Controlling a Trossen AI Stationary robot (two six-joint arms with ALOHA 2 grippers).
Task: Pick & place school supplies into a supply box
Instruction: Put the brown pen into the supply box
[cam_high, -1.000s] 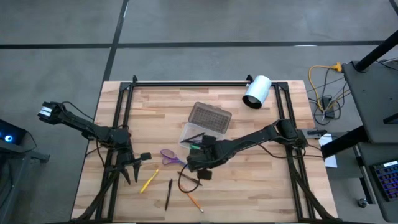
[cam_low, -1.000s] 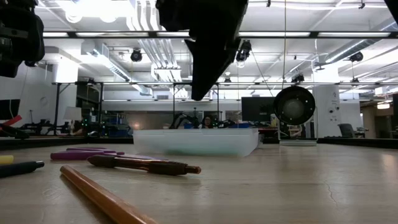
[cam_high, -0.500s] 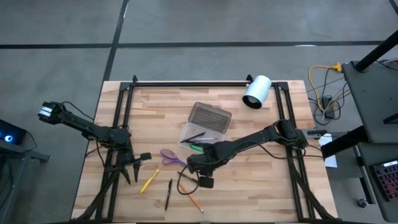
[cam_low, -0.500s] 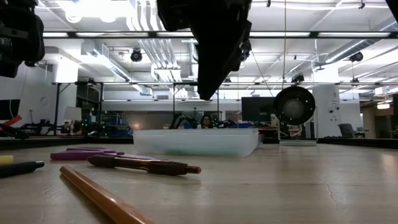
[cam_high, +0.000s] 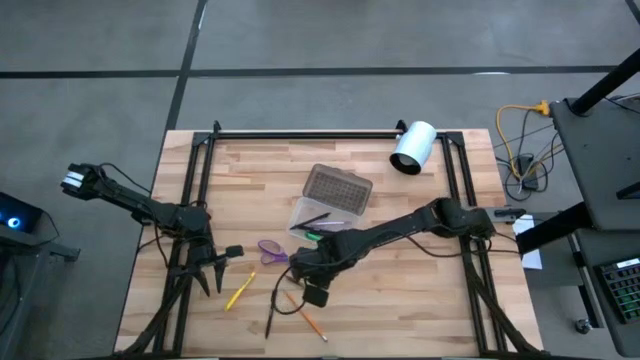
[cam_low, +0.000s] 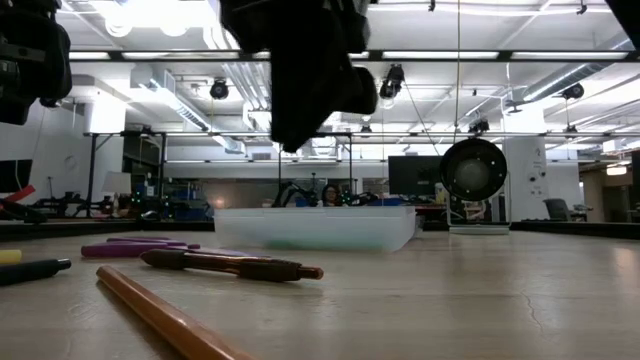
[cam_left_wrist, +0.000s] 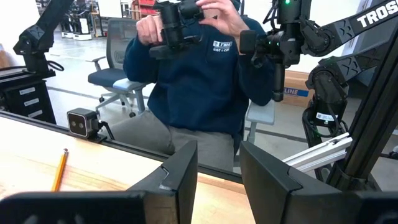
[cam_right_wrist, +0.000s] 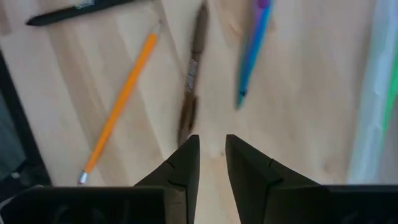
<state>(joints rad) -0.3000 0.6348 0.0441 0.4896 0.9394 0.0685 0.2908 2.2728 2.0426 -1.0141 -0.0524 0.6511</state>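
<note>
Right gripper (cam_high: 303, 272): centre of the high view, hovering over a brown pen (cam_right_wrist: 191, 81); jaws slightly apart, empty.
Left gripper (cam_high: 207, 272): lower left; jaws apart, empty.
Clear plastic supply box (cam_high: 322, 216): centre of the wooden tabletop (cam_high: 400, 300), grey dotted lid (cam_high: 337, 187) open.
Orange pencil (cam_high: 312, 324), yellow pen (cam_high: 239, 291), purple-handled scissors (cam_high: 272, 250): lower centre.

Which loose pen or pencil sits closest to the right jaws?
The brown pen: its end lies just ahead of the right gripper. The orange pencil and black pen lie farther off.
</note>
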